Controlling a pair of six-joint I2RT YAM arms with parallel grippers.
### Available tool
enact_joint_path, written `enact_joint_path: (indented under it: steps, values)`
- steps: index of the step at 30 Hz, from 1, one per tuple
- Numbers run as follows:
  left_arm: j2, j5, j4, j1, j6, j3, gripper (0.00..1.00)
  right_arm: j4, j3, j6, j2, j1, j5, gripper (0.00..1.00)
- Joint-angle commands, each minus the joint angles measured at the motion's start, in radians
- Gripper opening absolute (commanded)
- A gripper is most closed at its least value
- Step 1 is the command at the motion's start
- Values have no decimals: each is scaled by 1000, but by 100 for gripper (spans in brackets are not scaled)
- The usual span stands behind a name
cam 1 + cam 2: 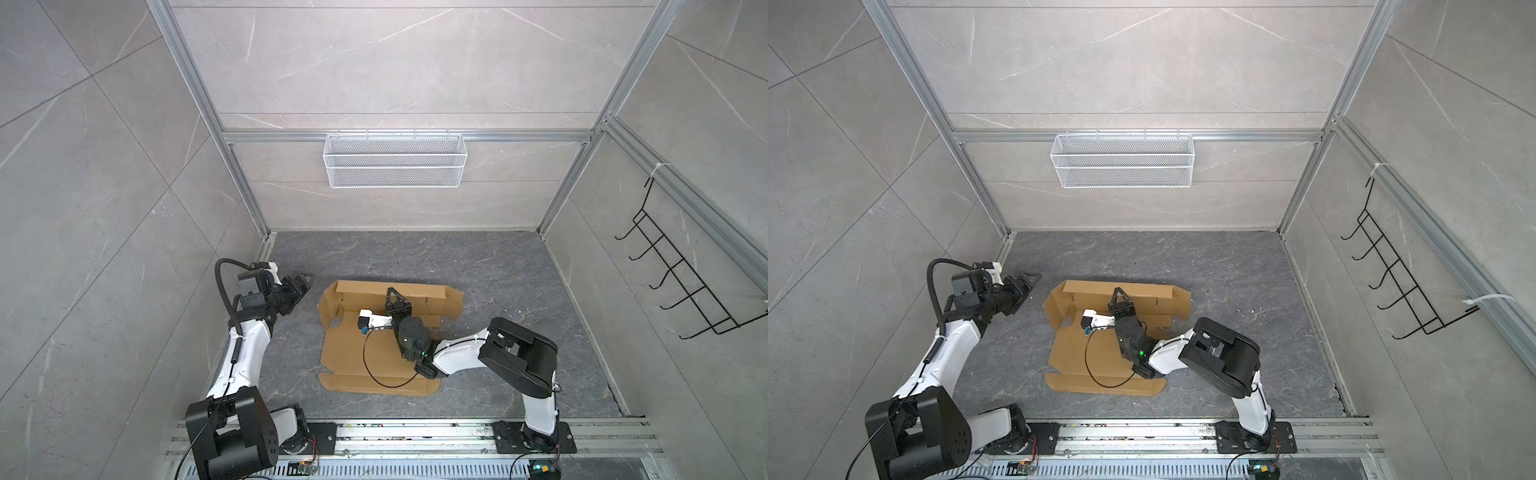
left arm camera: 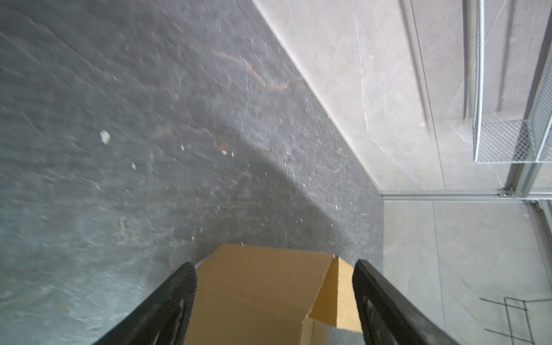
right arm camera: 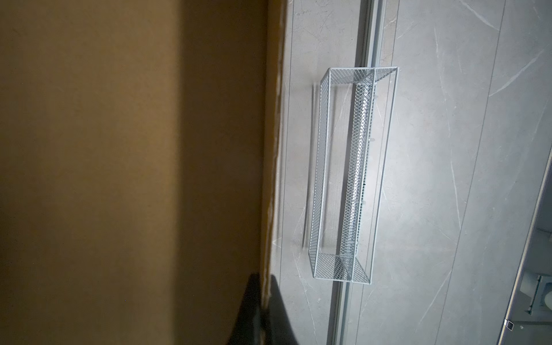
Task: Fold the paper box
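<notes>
The paper box point(image 1: 349, 353) point(image 1: 1073, 357) is a brown cardboard sheet lying partly folded on the dark floor in both top views. Its far panel point(image 1: 374, 291) stands upright and its left flap point(image 1: 328, 309) is raised. My right gripper point(image 1: 392, 293) point(image 1: 1119, 293) reaches over the sheet and is shut on the top edge of that far panel. In the right wrist view the cardboard point(image 3: 119, 149) edge runs between the closed fingers of the right gripper point(image 3: 264, 279). My left gripper point(image 1: 305, 279) point(image 1: 1032, 279) point(image 2: 274, 264) hangs open left of the box point(image 2: 263, 292), apart from it.
A white wire basket point(image 1: 395, 160) point(image 1: 1121, 160) point(image 2: 513, 140) point(image 3: 352, 173) hangs on the back wall. A black wire hook rack point(image 1: 681, 274) point(image 1: 1399, 270) is on the right wall. Metal rails point(image 1: 415, 436) carry both arm bases at the front. The right wrist's black cable point(image 1: 374, 374) loops over the sheet.
</notes>
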Motion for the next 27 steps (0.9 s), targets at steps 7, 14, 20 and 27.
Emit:
enact_joint_path:
  steps: [7,14,20,27]
  values:
    - [95,-139,-196,-90,226,61,82,-71,1,35,2,-5,-28,0]
    - [70,-148,-266,-147,339,34,83,-83,2,38,-14,-15,-33,0]
    - [34,-110,-279,-208,382,-1,83,-101,16,38,-20,-25,-39,0]
    - [57,-121,-275,-236,420,-9,82,-126,47,40,-20,-29,-50,0]
